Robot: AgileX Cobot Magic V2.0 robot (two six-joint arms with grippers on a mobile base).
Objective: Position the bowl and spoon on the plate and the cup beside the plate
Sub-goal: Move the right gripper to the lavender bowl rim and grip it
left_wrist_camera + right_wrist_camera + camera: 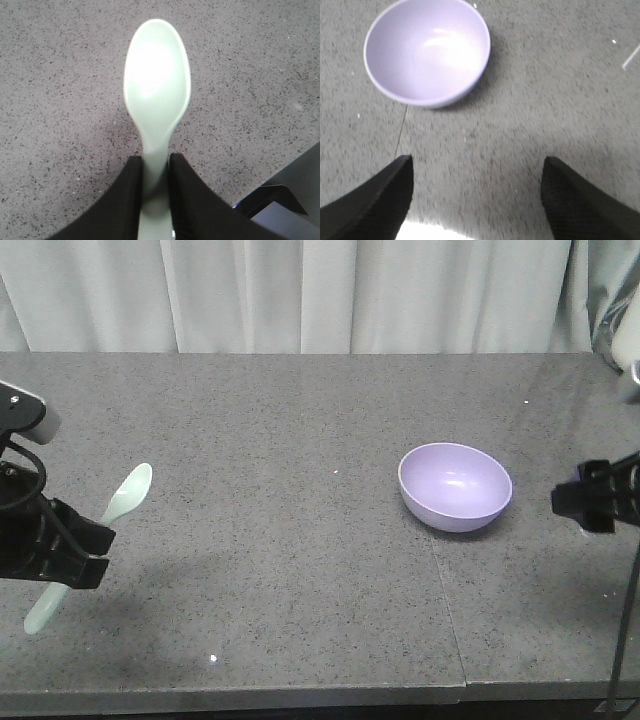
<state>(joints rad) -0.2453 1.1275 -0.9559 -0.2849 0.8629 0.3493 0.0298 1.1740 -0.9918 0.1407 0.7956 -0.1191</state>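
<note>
A pale mint-green spoon (125, 496) is at the table's left, its handle gripped between the black fingers of my left gripper (155, 159); in the left wrist view its oval bowl (157, 70) points away from me over the grey tabletop. The lavender bowl (455, 486) sits upright right of centre, also visible in the right wrist view (426, 51) ahead and to the left of my right gripper (477, 165). That gripper (582, 498) is at the right edge, open and empty, apart from the bowl. The plate and the cup are out of view.
The speckled grey table (280, 540) has a seam (448, 610) running from under the bowl to the front edge. White curtains (300, 290) hang behind the table's far edge.
</note>
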